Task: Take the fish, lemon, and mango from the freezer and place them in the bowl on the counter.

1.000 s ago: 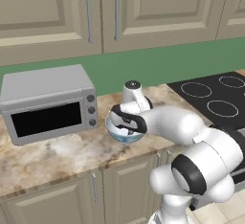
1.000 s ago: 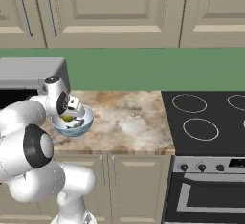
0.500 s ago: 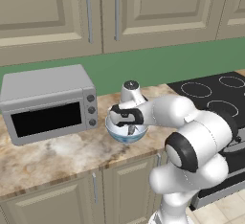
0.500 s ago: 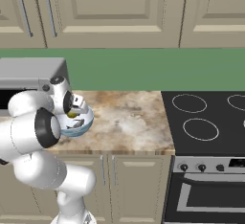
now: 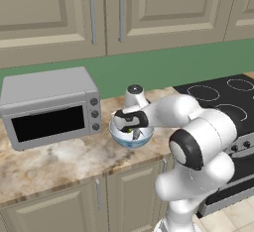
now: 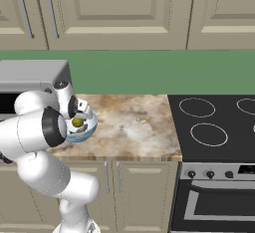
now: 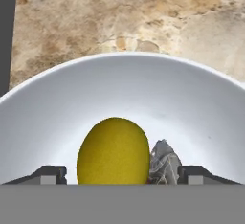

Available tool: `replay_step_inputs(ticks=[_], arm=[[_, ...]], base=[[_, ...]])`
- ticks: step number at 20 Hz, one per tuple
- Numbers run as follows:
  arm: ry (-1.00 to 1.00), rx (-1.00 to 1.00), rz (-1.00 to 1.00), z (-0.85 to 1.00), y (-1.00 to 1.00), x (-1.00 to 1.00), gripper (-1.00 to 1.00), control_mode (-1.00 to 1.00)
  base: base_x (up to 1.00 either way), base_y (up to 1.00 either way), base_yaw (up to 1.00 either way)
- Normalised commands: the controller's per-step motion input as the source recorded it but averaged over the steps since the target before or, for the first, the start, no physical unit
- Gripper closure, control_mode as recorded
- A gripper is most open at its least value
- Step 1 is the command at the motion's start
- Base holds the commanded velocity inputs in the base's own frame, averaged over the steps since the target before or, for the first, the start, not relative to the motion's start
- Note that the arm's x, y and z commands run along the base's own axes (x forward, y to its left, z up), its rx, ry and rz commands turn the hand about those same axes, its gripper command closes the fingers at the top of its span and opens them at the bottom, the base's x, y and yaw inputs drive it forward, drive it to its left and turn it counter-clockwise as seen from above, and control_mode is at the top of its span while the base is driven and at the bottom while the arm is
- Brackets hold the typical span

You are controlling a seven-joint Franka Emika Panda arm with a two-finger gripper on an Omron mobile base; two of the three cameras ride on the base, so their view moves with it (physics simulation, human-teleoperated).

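The gripper (image 7: 118, 175) hangs low inside the bowl (image 7: 201, 103), its two dark fingertips (image 7: 47, 174) standing wide apart with a gap on either side of the lemon (image 7: 114, 152) — open, gripping nothing, as far as the hand view shows. The lemon lies directly between and just ahead of the tips, resting on the bowl's smooth white floor; it is egg-shaped, matte yellow-olive, its long axis running away from the camera. Touching its right flank is a crumpled silvery-grey scrap, likely the fish (image 7: 164, 163), mostly hidden. No mango can be made out in the bowl, so that fruit probably remains to be fetched. Since the lemon sits right in line with the jaws, the coming move seems to turn on lifting straight out along the hand's own axis without nudging it. In the left base view the bowl (image 5: 120, 139) stands on the marbled stone counter (image 5: 54, 159) near its front edge, just beside the grey microwave (image 5: 49, 107); in the right base view the lemon (image 6: 77, 122) shows over the glossy rim, with the black stovetop (image 6: 214, 127) well apart.
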Motion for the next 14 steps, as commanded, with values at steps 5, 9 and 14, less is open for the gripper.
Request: replay_step_inputs(ticks=[5,9,14], arm=[[-0.07,0.0,-0.01,0.78,0.0,-0.09,-1.0,-1.0],[-0.26,0.0,0.0,0.98,-0.01,-0.68,-1.0,-1.0],[-0.23,0.0,0.0,0.41,-0.13,-1.0,-1.0,-1.0]], base=[[0.0,0.0,0.0],[0.0,0.0,0.0],[0.0,0.0,0.0]])
